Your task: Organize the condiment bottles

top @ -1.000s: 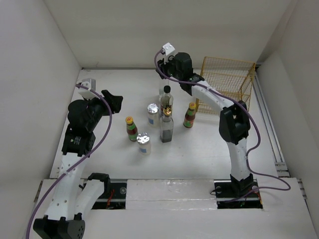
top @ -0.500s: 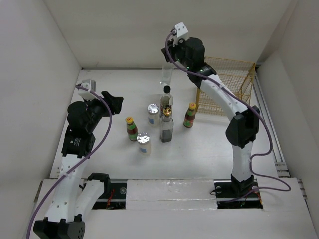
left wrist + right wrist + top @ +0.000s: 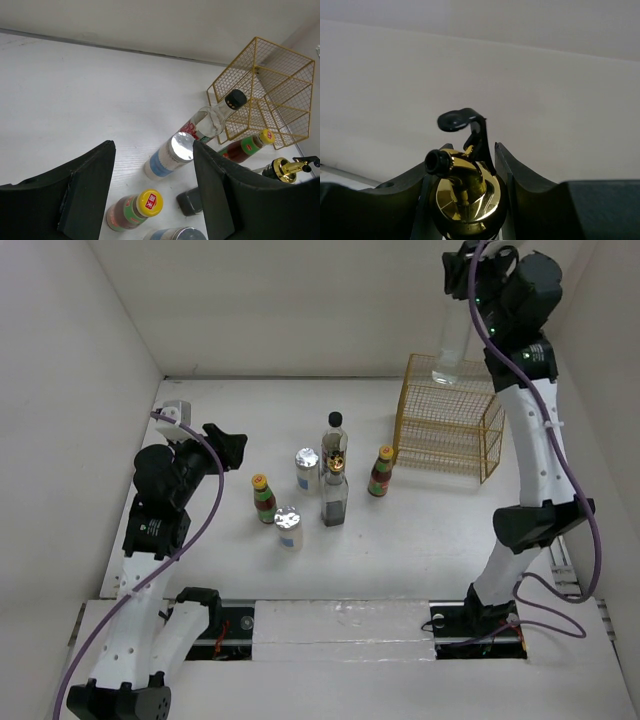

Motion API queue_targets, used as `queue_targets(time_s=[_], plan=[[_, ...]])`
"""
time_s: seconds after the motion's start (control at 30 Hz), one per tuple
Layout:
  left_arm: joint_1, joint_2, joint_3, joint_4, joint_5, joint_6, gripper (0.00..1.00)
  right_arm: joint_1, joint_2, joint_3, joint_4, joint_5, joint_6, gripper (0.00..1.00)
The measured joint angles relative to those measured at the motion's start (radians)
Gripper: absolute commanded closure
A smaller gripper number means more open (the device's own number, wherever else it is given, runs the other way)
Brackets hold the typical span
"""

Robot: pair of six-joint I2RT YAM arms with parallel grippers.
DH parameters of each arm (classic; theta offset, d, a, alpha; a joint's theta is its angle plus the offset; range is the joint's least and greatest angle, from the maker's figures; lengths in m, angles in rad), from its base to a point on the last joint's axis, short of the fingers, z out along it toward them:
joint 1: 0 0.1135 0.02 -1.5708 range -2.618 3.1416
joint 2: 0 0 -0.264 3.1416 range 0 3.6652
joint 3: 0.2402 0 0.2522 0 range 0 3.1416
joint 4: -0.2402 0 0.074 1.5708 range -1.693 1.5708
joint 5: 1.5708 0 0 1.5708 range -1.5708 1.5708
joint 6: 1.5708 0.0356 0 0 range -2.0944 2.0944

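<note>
My right gripper (image 3: 465, 290) is raised high and shut on the neck of a tall clear gold-spouted bottle (image 3: 450, 350), which hangs above the yellow wire basket (image 3: 450, 425). Its gold spout (image 3: 462, 195) sits between the fingers (image 3: 520, 190) in the right wrist view. On the table stand a black-capped bottle (image 3: 334, 440), a second gold-spouted bottle (image 3: 334, 495), two red yellow-capped bottles (image 3: 380, 472) (image 3: 263, 498) and two silver-lidded jars (image 3: 307, 468) (image 3: 288, 528). My left gripper (image 3: 225, 445) is open and empty, left of the group.
The left wrist view shows a jar (image 3: 170, 155), the black-capped bottle (image 3: 215, 117), a red bottle (image 3: 135, 212) and the basket (image 3: 270, 85) ahead of the open fingers (image 3: 87, 190). White walls close the table's back and sides.
My right arm has lifted the clear gold-spouted bottle from the back of the group, up and to the right, over the basket. The left arm has not moved.
</note>
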Motion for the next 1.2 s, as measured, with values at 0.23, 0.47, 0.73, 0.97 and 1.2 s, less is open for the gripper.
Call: queue_targets(time_s=[0.23,0.47,0.73,0.97,1.2], plan=[[0.000,-0.001,0.000,0.000,0.002,0.000,0.40,-0.121,-0.026,-0.036,-0.058,-0.008,-0.001,1.00],[0.000,-0.001,0.000,0.000,0.005,0.000,0.40,-0.142,-0.001,-0.084,-0.067,-0.031,0.001,1.00],[0.000,-0.001,0.000,0.000,-0.002,0.000,0.40,-0.147,0.096,-0.079,-0.058,-0.082,0.003,1.00],[0.000,-0.001,0.000,0.000,-0.008,0.000,0.40,-0.175,0.179,-0.040,0.010,-0.175,0.019,1.00],[0.000,0.001,0.000,0.000,-0.008,0.000,0.38,-0.183,0.206,-0.010,0.029,-0.254,0.028,1.00]])
